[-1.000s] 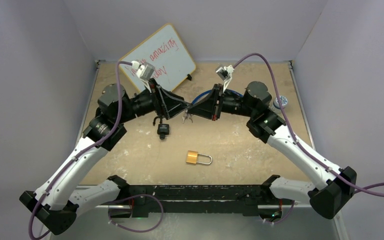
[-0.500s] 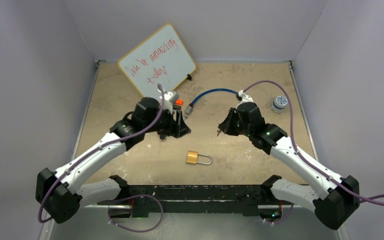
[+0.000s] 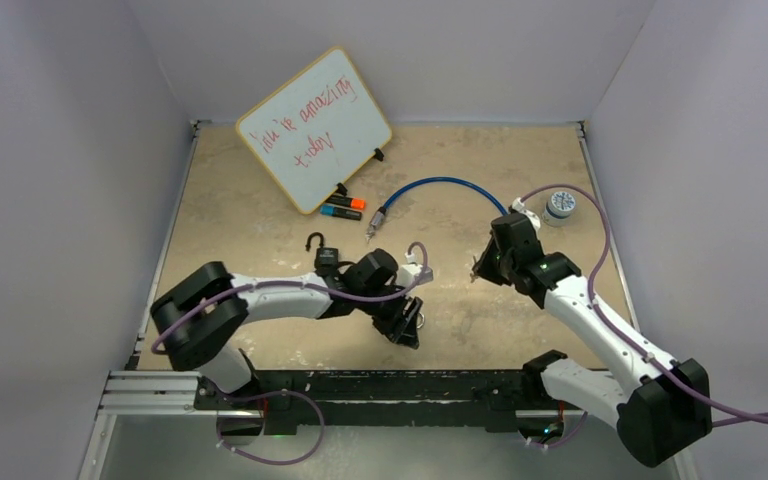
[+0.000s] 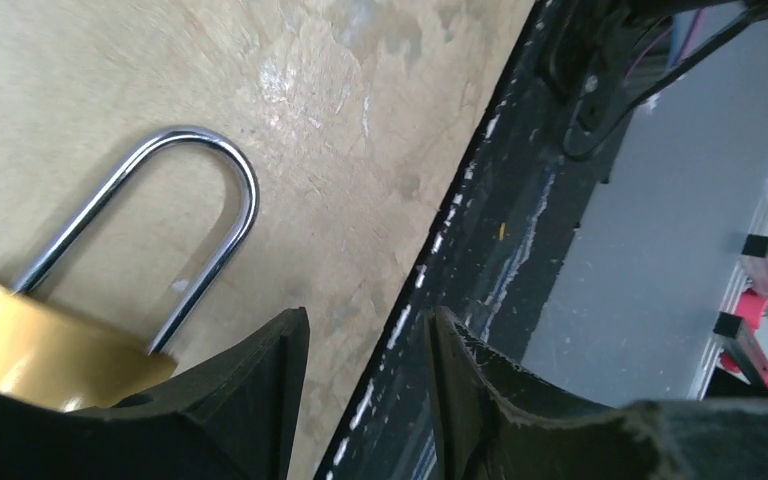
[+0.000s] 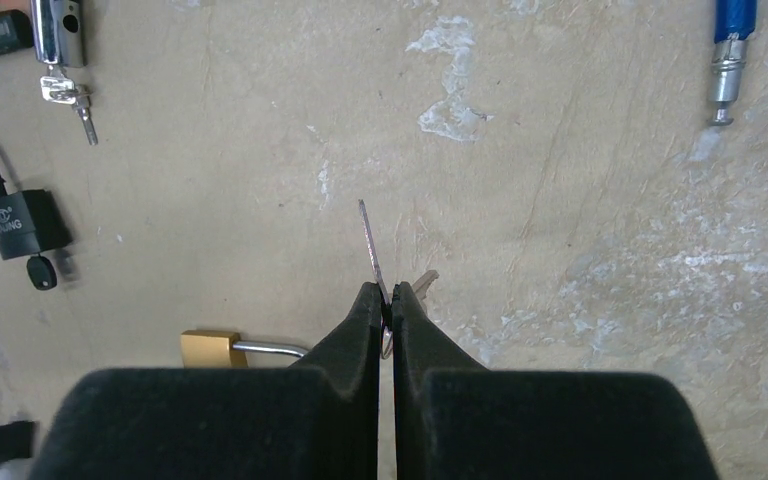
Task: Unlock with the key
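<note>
A brass padlock (image 4: pixel 40 350) with a steel shackle (image 4: pixel 230 190) lies flat near the table's front edge; it also shows in the right wrist view (image 5: pixel 210 348). My left gripper (image 3: pixel 405 325) hangs low over it, mostly hiding it from above. Its jaws (image 4: pixel 367 320) are open and empty, with the padlock just outside the left finger. My right gripper (image 3: pixel 480 268) is to the right, above the table. It is shut (image 5: pixel 388 295) on a thin silver key (image 5: pixel 370 240) that points forward; a second key hangs behind the fingers.
A black padlock (image 3: pixel 325 258) with its key lies left of centre. A whiteboard (image 3: pixel 312 125), two markers (image 3: pixel 345 208), a blue cable (image 3: pixel 440 185) and a small jar (image 3: pixel 560 205) are at the back. A black rail (image 3: pixel 380 385) borders the front edge.
Both arms came down from the raised pose at the back. The left gripper moved forward to the brass padlock. The right gripper moved right and lower, still holding the key.
</note>
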Tool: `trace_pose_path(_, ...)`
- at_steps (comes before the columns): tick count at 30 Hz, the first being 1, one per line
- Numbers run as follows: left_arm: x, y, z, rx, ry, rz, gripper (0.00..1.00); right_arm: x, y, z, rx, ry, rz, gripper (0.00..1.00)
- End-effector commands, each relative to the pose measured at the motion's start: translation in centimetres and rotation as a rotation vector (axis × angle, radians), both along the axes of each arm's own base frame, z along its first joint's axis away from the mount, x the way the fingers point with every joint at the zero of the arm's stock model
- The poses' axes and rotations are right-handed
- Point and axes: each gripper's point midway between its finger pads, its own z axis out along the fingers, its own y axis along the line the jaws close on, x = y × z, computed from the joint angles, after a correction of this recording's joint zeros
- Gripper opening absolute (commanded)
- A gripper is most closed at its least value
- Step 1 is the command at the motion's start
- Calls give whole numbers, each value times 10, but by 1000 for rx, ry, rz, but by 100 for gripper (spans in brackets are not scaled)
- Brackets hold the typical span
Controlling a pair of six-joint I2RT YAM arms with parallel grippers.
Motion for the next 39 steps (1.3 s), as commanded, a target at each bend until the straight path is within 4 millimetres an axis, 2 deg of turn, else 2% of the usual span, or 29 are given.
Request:
trace_pose_path(1,7,-26,-5,2,-68,-42,47,3,-1,5,31,-24,-16,0)
trace_pose_path(8,43,-30,-38,156,-118,111,46,3,2,11,57,-49,12,0)
trace_pose_path(13,89,-22,-50,298,-222,297,47,6,-2,15,43,-63,4,0)
trace_pose_path(16,113,-14,-50,366,-242,392,47,6,-2,15,47,-66,11,0)
trace_pose_path(20,108,-24,-31,282,-219,368,47,6,9,20,91,-108,75,0)
trace_pose_path(22,101,-29,-16,225,-200,345,49,7,24,31,160,-178,169,0)
trace_pose_path(24,95,-30,2,158,-162,340,49,0,54,59,295,-322,355,0)
trace_pose_path(26,93,-27,22,79,-126,363,50,-11,73,83,417,-450,473,0)
trace_pose_path(29,102,-10,55,5,-139,446,52,-25,88,97,514,-519,583,0)
trace_pose_path(33,118,28,81,20,-198,621,55,-39,98,114,593,-576,678,0)
trace_pose_path(36,124,56,87,55,-236,746,65,-47,104,131,647,-630,733,0)
trace_pose_path(38,122,64,83,74,-237,769,70,-52,107,138,681,-640,768,0)
trace_pose_path(39,120,69,78,99,-233,778,76,-54,109,141,694,-643,780,0)
